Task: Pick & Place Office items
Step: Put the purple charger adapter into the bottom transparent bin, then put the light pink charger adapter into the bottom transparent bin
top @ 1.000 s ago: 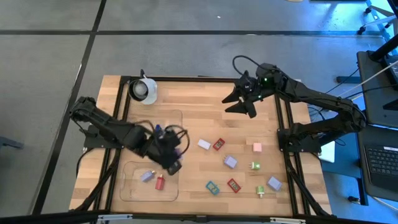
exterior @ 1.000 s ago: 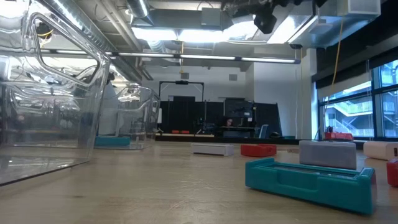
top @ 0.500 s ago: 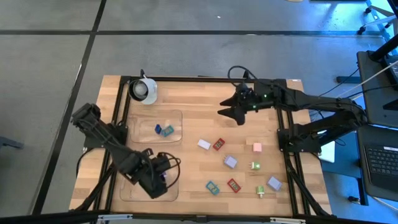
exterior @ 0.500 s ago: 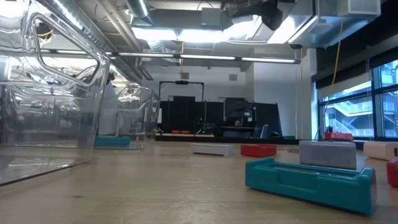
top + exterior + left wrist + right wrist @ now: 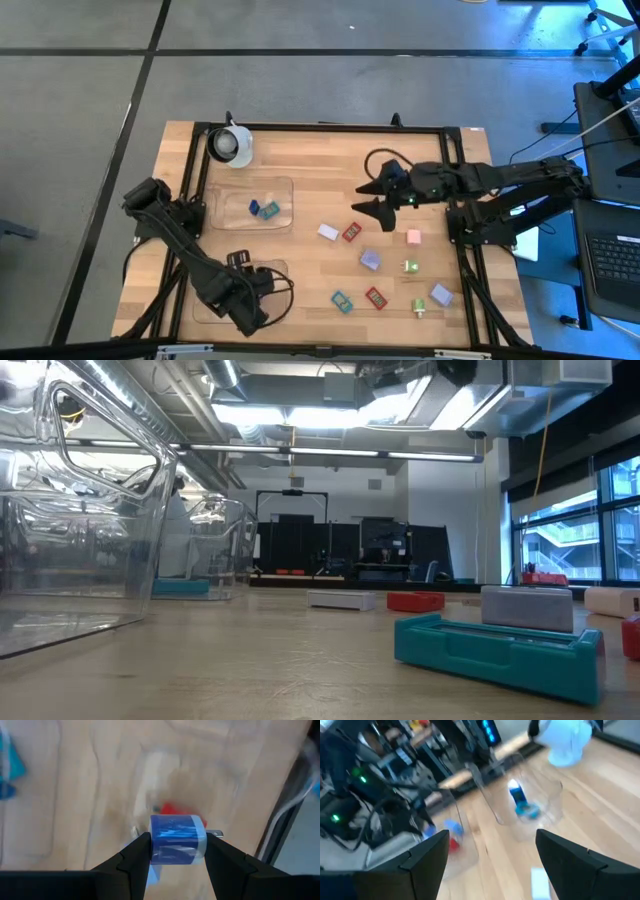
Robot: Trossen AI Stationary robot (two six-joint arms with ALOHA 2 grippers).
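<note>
My left gripper (image 5: 247, 303) hangs over the near clear tray (image 5: 205, 300), shut on a small blue piece (image 5: 177, 840). A red piece (image 5: 170, 810) lies blurred in the tray under it. My right gripper (image 5: 368, 197) is open, above the table just beyond a white piece (image 5: 327, 232) and a red piece (image 5: 351, 232). Lavender (image 5: 370, 260), pink (image 5: 413, 237), green (image 5: 409, 266) and teal (image 5: 342, 300) pieces lie flat on the wood. A blue piece and a teal piece sit in the far tray (image 5: 285, 190). My left gripper pinches the blue piece by its two opposite sides (image 5: 154, 842) between the fingertips (image 5: 135, 852), pointing down from above. The piece is lifted clear over the tray. Its pale end (image 5: 200, 840) sits by the other finger.
A white round cup (image 5: 232, 145) stands at the far left corner. A black frame (image 5: 300, 128) rims the table. In the low view a teal piece (image 5: 500, 650) sits close, and a clear tray wall (image 5: 80, 510) fills the left side. Bare wood lies between the trays and the pieces.
My left gripper has swung from between the two trays toward the table's near edge and now hangs over the near tray. My right gripper has moved from the far edge toward the near side, closing on the white and red pieces.
</note>
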